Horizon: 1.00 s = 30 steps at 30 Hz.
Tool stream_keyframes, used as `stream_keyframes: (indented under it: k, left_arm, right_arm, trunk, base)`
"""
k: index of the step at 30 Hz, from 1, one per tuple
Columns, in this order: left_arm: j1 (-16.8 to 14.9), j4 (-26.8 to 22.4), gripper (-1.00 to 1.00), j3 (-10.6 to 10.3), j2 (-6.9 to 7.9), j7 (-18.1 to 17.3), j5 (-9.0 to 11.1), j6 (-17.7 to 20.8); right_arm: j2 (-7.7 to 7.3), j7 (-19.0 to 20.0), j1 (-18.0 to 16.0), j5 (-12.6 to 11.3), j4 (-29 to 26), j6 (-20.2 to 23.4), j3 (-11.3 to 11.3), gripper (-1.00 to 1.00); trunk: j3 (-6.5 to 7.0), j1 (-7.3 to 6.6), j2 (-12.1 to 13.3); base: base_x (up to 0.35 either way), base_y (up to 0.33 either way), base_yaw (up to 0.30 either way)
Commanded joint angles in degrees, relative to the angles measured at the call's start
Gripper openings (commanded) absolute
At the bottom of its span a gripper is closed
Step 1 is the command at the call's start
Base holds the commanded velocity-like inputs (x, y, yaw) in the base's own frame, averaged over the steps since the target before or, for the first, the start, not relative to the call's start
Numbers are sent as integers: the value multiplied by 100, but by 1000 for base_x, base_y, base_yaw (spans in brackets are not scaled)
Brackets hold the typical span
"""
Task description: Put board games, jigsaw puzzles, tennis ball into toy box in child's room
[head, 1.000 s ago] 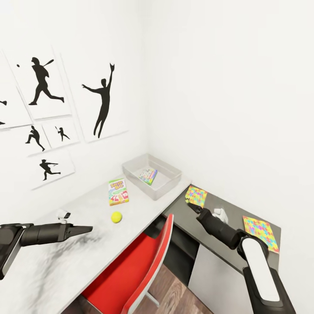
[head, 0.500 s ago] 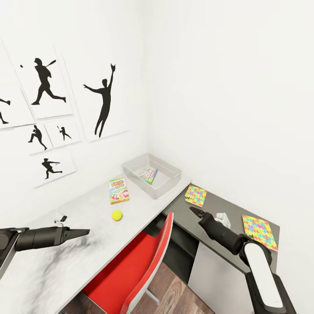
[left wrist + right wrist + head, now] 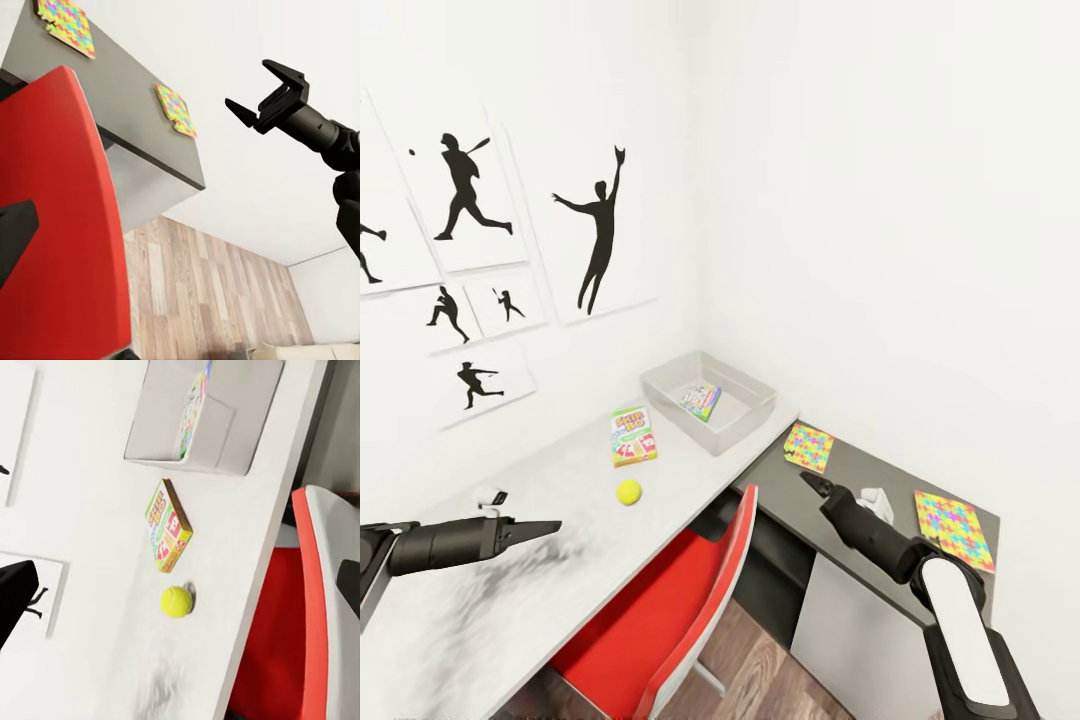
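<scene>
Toy box [image 3: 710,405] at the far corner of the pale desk [image 3: 540,590], about 12 o'clock from the red chair [image 3: 690,610], already holding 1 board game [image 3: 700,402] tilted against its inside wall, probably as dropped in. 2nd board game [image 3: 633,436] flat on the pale top just beside the box at its 8 o'clock; tennis ball [image 3: 628,491] near it at 6 o'clock, resting free. 2 jigsaw puzzles flat on the dark lower top: near puzzle [image 3: 809,447] by the join at 4 o'clock from the box, far puzzle [image 3: 954,529] well apart toward the end.

Left gripper [image 3: 545,527] held low over the pale top at 9 o'clock from the ball, empty; cannot tell how its jaws stand. Right gripper [image 3: 813,485] held in the air well away from the near puzzle, jaws spread and empty in the left wrist view [image 3: 262,101], not lined up for that sheet.

Small white object [image 3: 877,503] beside the right forearm; chair back between both arms, crowding any low reach. Silhouette posters [image 3: 600,235] on the wall
</scene>
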Motion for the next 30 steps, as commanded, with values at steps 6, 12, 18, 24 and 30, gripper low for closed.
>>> stream_keyframes:
  k: [6,12,18,24,30]
  left_arm:
    - [-4,0,100,10,6,-22,-3,60]
    - [-4,2,100,12,7,-22,-2,60]
    - [-4,2,100,13,7,-22,-4,55]
    - [-4,7,100,13,7,-22,-3,52]
    - [-4,8,100,13,7,-22,-2,51]
  right_arm:
    - [6,-54,-6,-61,30,-2,-12,100]
    - [6,-54,-6,-60,84,-76,-10,100]
    - [4,-54,-6,-60,110,-149,-5,100]
    - [6,-53,-6,-60,124,-180,-4,100]
    - [8,-53,-6,-60,128,-187,-4,100]
  trunk:
    - [-13,3,-13]
    - [-18,3,-13]
    - [-37,3,-13]
    - [-50,3,-13]
    - [-53,3,-13]
  base:
    - [-79,0,0]
    - [-43,0,-41]
    - [-9,0,-165]
    - [-2,0,-145]
    - [-1,0,-42]
